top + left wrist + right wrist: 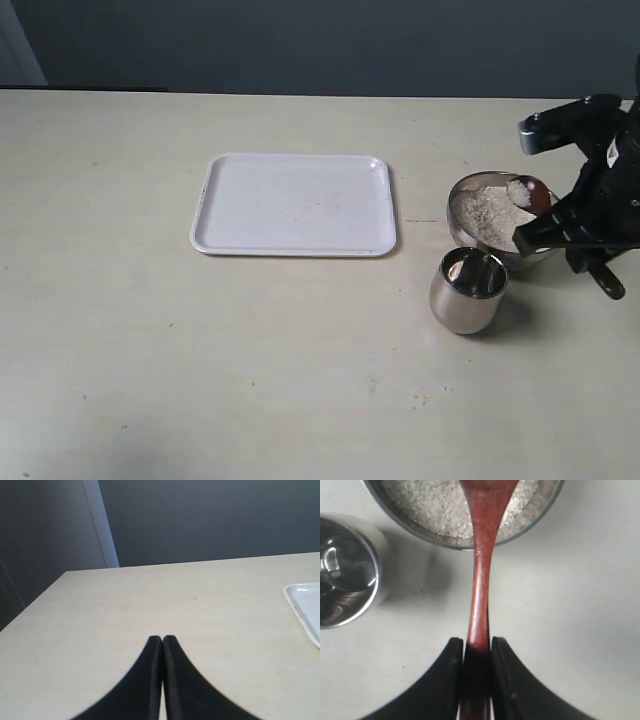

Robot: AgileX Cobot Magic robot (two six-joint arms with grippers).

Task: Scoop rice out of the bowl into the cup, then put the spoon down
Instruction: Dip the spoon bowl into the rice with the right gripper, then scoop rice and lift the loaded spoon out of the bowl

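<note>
The steel bowl (470, 200) stands at the right of the table with a heap of white rice (488, 210) in it. Just in front of it stands the small steel cup (466, 290), which looks empty in the right wrist view (342, 570). My right gripper (550, 232) (477, 642) is shut on the handle of the red-brown spoon (479, 580). The spoon's head (528, 192) is over the bowl's far right side with a lump of rice on it. My left gripper (162, 639) is shut and holds nothing, above bare table; the exterior view does not show it.
A white rectangular tray (295, 205) lies empty at mid-table, left of the bowl; its corner (305, 605) shows in the left wrist view. The table's far edge meets a dark wall.
</note>
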